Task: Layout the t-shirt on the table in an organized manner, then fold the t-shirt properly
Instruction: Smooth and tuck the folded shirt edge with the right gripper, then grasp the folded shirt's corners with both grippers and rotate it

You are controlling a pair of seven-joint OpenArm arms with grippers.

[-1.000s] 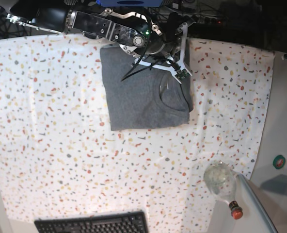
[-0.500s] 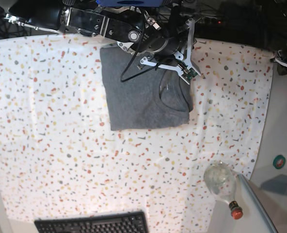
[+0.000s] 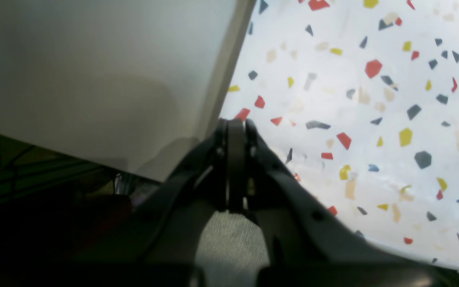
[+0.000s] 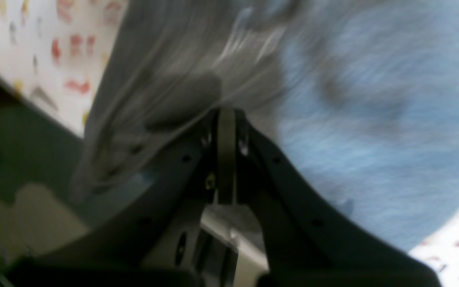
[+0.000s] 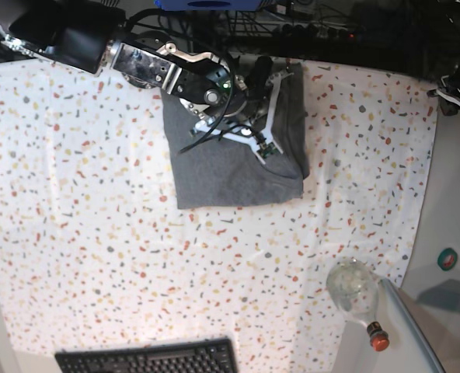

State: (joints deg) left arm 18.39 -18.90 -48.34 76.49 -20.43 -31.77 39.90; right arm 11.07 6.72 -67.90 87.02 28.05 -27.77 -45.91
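Heather-grey cotton: we see the t-shirt [image 5: 234, 167] folded into a compact block at the far middle of the table [image 5: 98, 233], its far edge near the table's far edge.
Table cloth: white, flecked red, orange, yellow and grey.
Right gripper [image 4: 226, 113]: over the t-shirt's far part; in our right wrist view, which is blurred, its jaws are pressed together, with grey fabric close behind the tips, and we cannot tell whether any is pinched.
Left gripper [image 3: 235, 123]: at the table's right edge, jaws together, holding nothing, above the seam between the cloth and the plain grey side surface [image 3: 94, 67].
Near edge: a black keyboard [image 5: 148, 359]; near right, a clear bottle with a red cap [image 5: 358, 299].
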